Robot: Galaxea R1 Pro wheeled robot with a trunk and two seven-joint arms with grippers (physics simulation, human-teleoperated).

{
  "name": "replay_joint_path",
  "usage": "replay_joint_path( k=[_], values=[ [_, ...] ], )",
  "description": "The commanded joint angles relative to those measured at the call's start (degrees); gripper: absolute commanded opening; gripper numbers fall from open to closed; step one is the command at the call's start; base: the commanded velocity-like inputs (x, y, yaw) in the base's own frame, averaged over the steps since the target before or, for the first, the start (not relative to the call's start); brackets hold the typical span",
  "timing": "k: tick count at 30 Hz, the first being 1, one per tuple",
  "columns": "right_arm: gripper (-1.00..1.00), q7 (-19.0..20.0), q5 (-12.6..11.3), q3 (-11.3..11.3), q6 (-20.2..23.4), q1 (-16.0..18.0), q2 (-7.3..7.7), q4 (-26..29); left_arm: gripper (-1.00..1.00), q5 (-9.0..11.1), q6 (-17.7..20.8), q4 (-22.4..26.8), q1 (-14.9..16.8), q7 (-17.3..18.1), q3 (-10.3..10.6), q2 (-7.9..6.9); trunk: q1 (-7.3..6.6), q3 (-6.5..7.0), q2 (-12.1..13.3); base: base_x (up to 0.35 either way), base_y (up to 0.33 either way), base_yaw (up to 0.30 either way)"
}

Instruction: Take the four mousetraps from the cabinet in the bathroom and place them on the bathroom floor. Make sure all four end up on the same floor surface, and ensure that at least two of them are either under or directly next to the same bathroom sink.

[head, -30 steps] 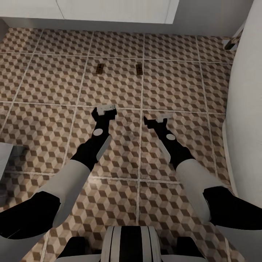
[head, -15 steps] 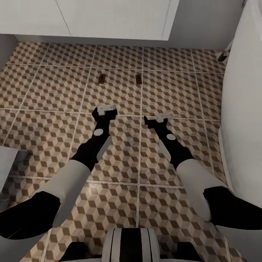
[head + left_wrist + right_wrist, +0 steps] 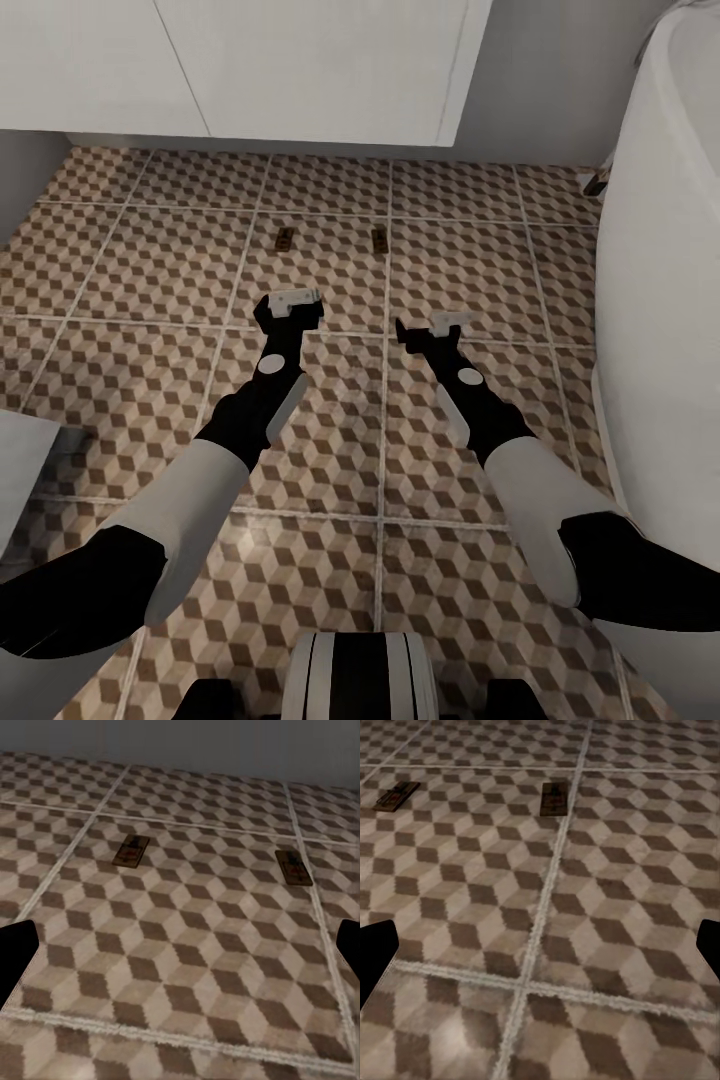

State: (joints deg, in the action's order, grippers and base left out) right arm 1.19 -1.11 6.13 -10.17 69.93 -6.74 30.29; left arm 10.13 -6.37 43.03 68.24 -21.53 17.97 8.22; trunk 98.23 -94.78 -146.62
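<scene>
**Two mousetraps on the tiles, both grippers empty**

Bathroom floor (image 3: 150, 260), tiled in a brown-and-beige cube pattern with pale grout lines, filled most of the head view. A white cupboard front (image 3: 300, 65) closed it at the far edge, and a large white curved fixture (image 3: 665, 300) rose along the robot's right; whether it was a tub or a basin could not be told. Both arms reached forward and down over the tiles. The left gripper (image 3: 296, 298) and the right gripper (image 3: 450, 322) hung above the floor with nothing between their fingers; in each wrist view the dark fingertips (image 3: 16, 952) sat at opposite edges of the frame, so the jaws stood wide apart. Ahead of the grippers lay two mousetraps flat on the floor, well apart from each other: the left mousetrap (image 3: 284, 240) inside one tile, the right mousetrap (image 3: 380, 240) just beside a grout line. Both also appeared in the left wrist view (image 3: 131, 850) (image 3: 293, 867) and the right wrist view (image 3: 396, 796) (image 3: 555, 798).

Judged from this layout, the placing of two traps looked complete and two remained to be fetched. The next move probably called for travelling to the cabinet with empty, open grippers.
</scene>
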Motion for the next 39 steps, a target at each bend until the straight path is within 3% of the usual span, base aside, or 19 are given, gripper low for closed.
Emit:
replay_joint_path(
  k=[1, 12, 30, 39],
  values=[
    [1.0, 0.1, -0.1, 0.0, -0.2, 0.0, 0.01, -0.1, 1.0, 0.6, -0.3, 0.0, 0.0, -0.4, 0.3, -0.05, -0.01, -0.03, 0.0, 0.0, 0.0, 0.0],
    [1.0, 0.1, -0.1, 0.0, -0.2, 0.0, 0.04, 0.0, 1.0, 0.6, -0.4, -0.1, 0.0, -0.4, 0.6, -0.05, -0.01, -0.03, 0.0, 0.0, 0.0, 0.0],
    [1.0, 0.0, -0.1, -0.1, -0.2, 0.0, 0.12, 0.2, 1.0, 0.6, -0.3, -0.1, 0.0, -0.4, 0.7, -0.05, -0.47, 3.96, 0.2, 0.0, 0.0, 0.0],
    [1.0, 0.0, -0.1, 0.0, -0.2, 0.0, 0.66, 0.3, 1.0, 0.6, -0.4, -0.1, 0.0, -0.4, 0.8, -0.05, -0.47, 4.38, 0.2, 0.0, 0.0, 0.0]
  ],
)
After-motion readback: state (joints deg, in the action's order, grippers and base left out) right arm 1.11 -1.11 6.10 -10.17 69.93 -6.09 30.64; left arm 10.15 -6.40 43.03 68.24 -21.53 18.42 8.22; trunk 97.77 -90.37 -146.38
